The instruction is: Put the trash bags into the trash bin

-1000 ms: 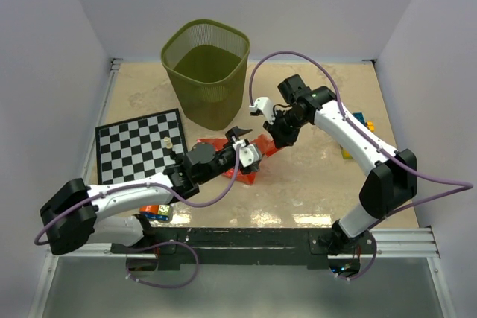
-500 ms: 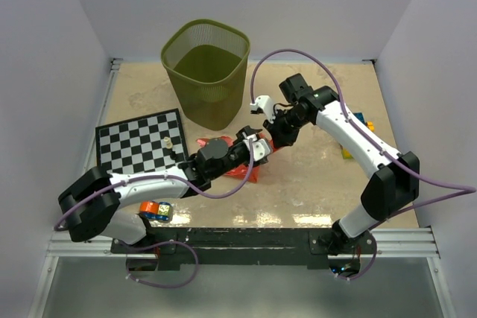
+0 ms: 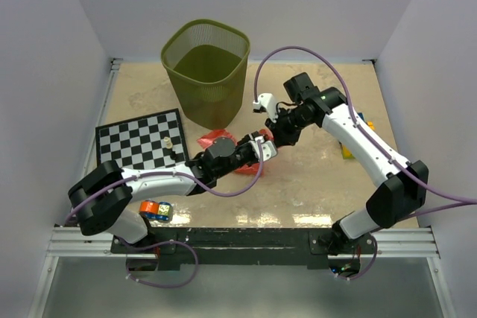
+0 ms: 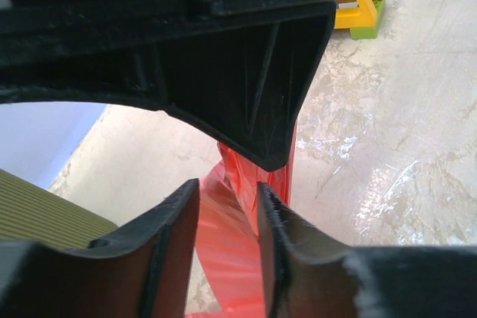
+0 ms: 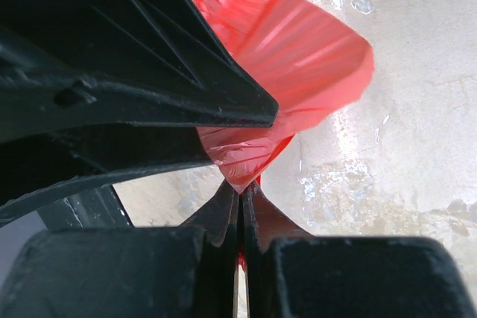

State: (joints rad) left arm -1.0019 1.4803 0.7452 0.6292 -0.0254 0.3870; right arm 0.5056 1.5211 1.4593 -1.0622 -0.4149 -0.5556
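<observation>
One bag (image 5: 298, 57), one bin (image 3: 212, 106), two pincers. The bag is thin, glossy, translucent red film, creased and twisted into a loose fold. It lies on the surface (image 3: 313, 176) just in front of the bin, with one end lifted between the two pincers.

The right pincer (image 5: 240, 191) is closed tight on a pinched tip of the film, and a sliver of red shows between its pressed fingers. The left pincer (image 4: 227, 188) is narrow but not closed: its fingers (image 4: 175, 236) stand a small gap apart with the red film between them.

The bin is olive-green mesh with a solid rim, upright at the back of the surface, its mouth open.

Around these are one chessboard (image 3: 130, 150) to the left of the bag, with one small pale piece (image 3: 168, 141) on its right edge. A few yellow, green and blue blocks (image 3: 349, 150) sit by the right arm, and one orange-and-blue block (image 3: 155, 211) lies by the left arm's base.

From above, the left arm lies across the bag and hides its middle. The right arm's black housing fills the top of the left wrist view.
</observation>
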